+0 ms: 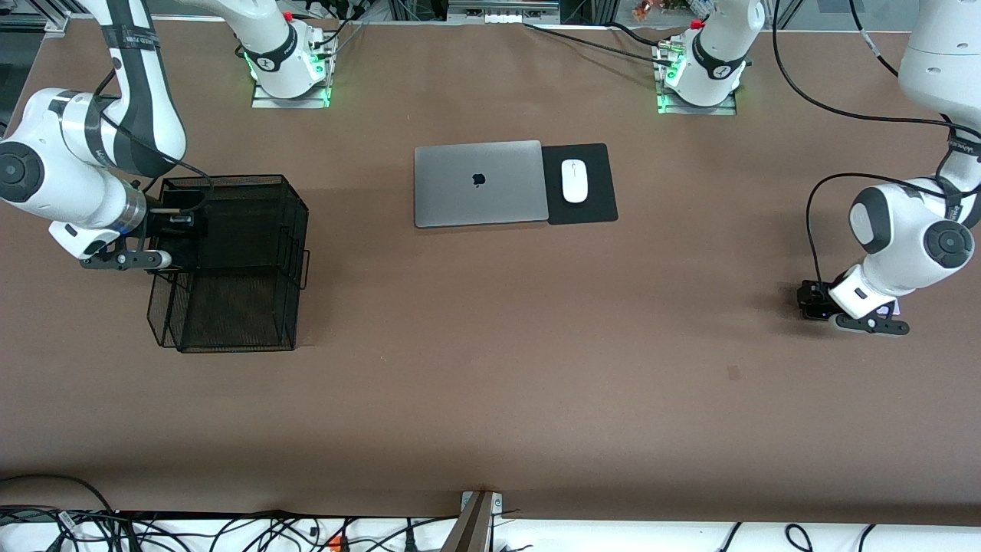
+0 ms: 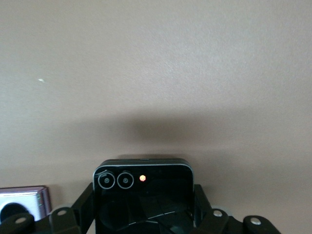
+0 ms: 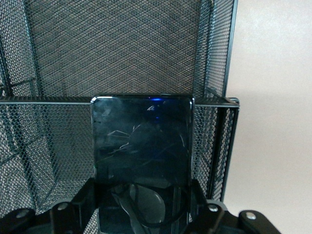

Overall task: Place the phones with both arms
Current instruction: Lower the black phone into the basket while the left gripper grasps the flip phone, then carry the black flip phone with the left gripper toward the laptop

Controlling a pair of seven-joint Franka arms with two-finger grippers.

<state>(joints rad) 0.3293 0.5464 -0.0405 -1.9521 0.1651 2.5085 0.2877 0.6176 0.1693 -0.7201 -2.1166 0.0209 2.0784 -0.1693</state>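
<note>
So the right gripper point(image 1: 172, 222), at the left edge of the front view, is over the black mesh organizer point(image 1: 253, 261) and pinching the long black phone point(image 3: 141, 146) by its sides, screen facing the wrist camera with the mesh walls around it. At the lower right of the front view, the left gripper point(image 1: 816, 300) sits low at the table point(image 1: 490, 368), clamped on the small squarish black phone point(image 2: 143, 187) with its two camera rings. The lavender-white phone point(image 2: 24, 204) lies just beside it. The silver laptop point(image 1: 480, 183) and white mouse point(image 1: 574, 181) sit upper middle.
</note>
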